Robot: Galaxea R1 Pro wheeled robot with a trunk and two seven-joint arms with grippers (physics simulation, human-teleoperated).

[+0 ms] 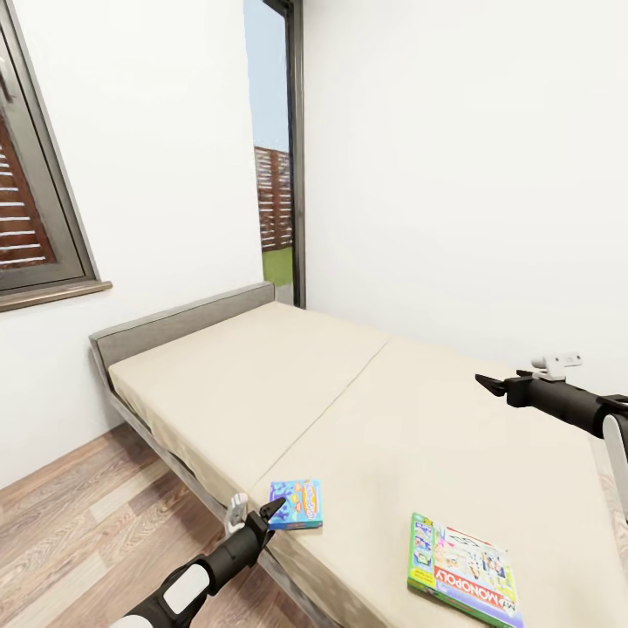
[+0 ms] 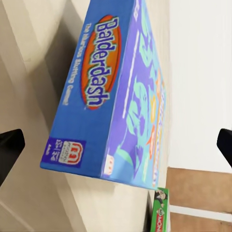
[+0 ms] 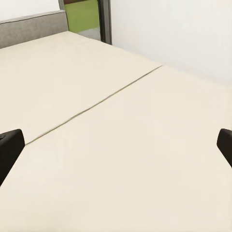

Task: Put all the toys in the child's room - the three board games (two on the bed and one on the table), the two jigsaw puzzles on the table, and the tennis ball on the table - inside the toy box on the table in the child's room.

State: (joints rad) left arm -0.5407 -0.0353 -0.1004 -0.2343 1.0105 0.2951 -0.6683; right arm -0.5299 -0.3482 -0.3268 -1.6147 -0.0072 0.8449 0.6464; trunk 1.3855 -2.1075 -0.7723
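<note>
Head view: wide bed [image 1: 262, 384] with a smooth cream mattress, one long seam down its middle, grey fabric headboard [image 1: 179, 327], thin grey frame. Landmark = this bed. Small flat blue cardboard game box [image 1: 296, 503] lies flat near the bed's front edge, glossy printed lid. Larger flat green-and-white cardboard game box [image 1: 460, 569], "Monopoly" printed on the lid, lies flat further along the same front part of the bed, well apart from the blue one. Left gripper [image 1: 266, 513], black with a white-and-black forearm, sits at the bed's front edge just beside the blue box, fingertips at its short side; contact cannot be told. Right gripper [image 1: 488, 384], black, hangs above the bare mattress toward the wall side, well apart from both boxes. Wood-plank floor [image 1: 78, 523] runs along the bed's open side; plain white walls, dark-framed window [image 1: 35, 218] near the headboard end.

Left wrist view: blue box [image 2: 116, 92] reads "Balderdash" in an orange oval, sharp rectangular corners, sits between the two dark fingertips [image 2: 9, 150], which are spread wide and holding nothing. Green box corner [image 2: 162, 210] shows beyond it.

Right wrist view: dark fingertips [image 3: 9, 147] spread wide, nothing between them; matte cream mattress [image 3: 121, 145] with the seam below.
</note>
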